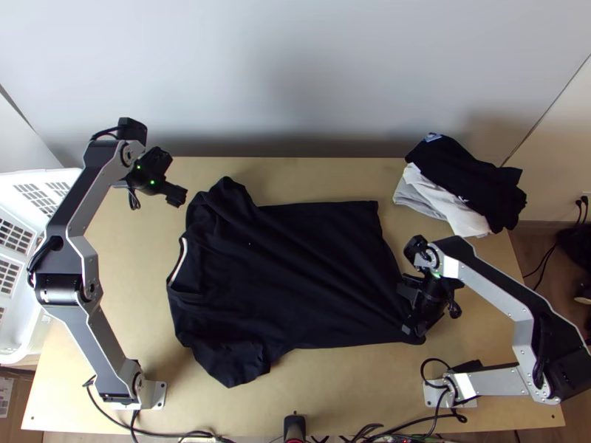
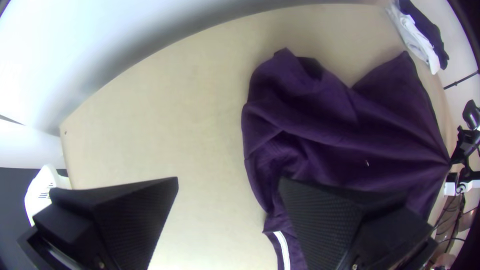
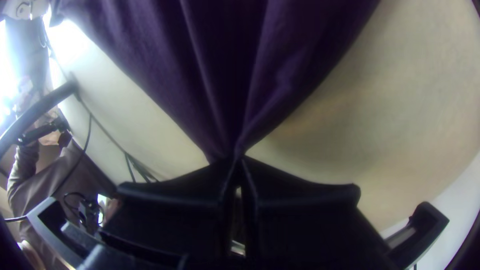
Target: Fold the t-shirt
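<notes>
T-shirt [image 1: 295, 273], black, lying mostly spread across the middle of the light wooden surface [image 1: 137, 288], neckline [image 1: 177, 262] with its pale strip toward the left, hem [image 1: 390, 258] toward the right. No clear fold across the body to be seen; far sleeve [image 1: 225, 196] bunched and rumpled, near sleeve [image 1: 233, 365] lying out toward the near edge. Looks like an early stage at best, with sleeves and sides probably left to bring in, then the length to double over and the bundle to square up. Right tool [image 3: 236, 159] clamped on cloth at the right end, apparently the hem toward its near part, with creases gathering to a point at the grip. Left tool [image 2: 228, 180] at the far left, just beside the far shoulder, tips wide apart with nothing between. At the far right of the surface, a loose pile: dark garment [image 1: 465, 177] on top, white and grey garments [image 1: 436, 205] beneath. Beyond the far edge, a plain pale wall [image 1: 295, 74]; off to the left, a white plastic basket [image 1: 29, 177] with slotted sides; to the right, brown flooring [image 1: 528, 247] and a dark cable [image 1: 547, 258] hanging down from a wall socket [image 1: 586, 198].
</notes>
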`<state>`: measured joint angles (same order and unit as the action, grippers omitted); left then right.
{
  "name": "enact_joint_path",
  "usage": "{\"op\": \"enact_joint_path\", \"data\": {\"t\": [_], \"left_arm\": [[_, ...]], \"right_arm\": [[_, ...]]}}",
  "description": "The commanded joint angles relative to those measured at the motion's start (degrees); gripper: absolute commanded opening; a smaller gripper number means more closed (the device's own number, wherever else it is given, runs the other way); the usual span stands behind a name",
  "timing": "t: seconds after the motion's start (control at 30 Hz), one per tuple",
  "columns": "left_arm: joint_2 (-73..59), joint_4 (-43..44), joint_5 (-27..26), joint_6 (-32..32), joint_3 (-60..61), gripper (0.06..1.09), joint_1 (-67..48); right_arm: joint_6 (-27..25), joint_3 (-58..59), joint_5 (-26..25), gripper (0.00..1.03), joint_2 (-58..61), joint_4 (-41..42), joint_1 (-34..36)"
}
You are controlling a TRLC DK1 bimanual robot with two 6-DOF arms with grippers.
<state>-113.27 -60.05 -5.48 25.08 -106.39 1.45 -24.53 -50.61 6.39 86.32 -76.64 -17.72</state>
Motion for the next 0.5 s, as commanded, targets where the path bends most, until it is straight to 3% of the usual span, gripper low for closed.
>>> {"op": "enact_joint_path", "data": {"t": [0.0,0.03,0.07,0.27,0.37,0.47], "left_arm": [[0.16,-0.94,-0.06,-0.12,0.3,1.04,-0.4],[0.51,-1.12,-0.06,-0.12,0.57,1.04,-0.4],[0.69,-1.3,-0.06,-0.12,0.74,1.04,-0.4],[1.21,-1.91,-0.06,-0.12,0.92,1.04,-0.75],[1.13,-1.74,-0.06,-0.47,0.48,1.04,-1.63],[0.95,-1.47,-0.68,-1.17,0.04,1.04,-2.77]], "right_arm": [[-3.5,-1.95,-1.03,0.37,-0.28,-0.97,0.49],[-3.59,-2.74,-1.12,0.81,-0.28,-0.97,0.4],[-3.59,-3.97,-1.38,1.0,-0.37,-0.97,0.05],[-5.7,-15.92,-1.73,0.98,-0.72,0.26,-1.71],[-4.65,-24.01,-1.65,0.98,1.3,7.82,-1.53],[-0.51,-31.92,-1.56,0.98,6.84,13.62,-0.21]]}}
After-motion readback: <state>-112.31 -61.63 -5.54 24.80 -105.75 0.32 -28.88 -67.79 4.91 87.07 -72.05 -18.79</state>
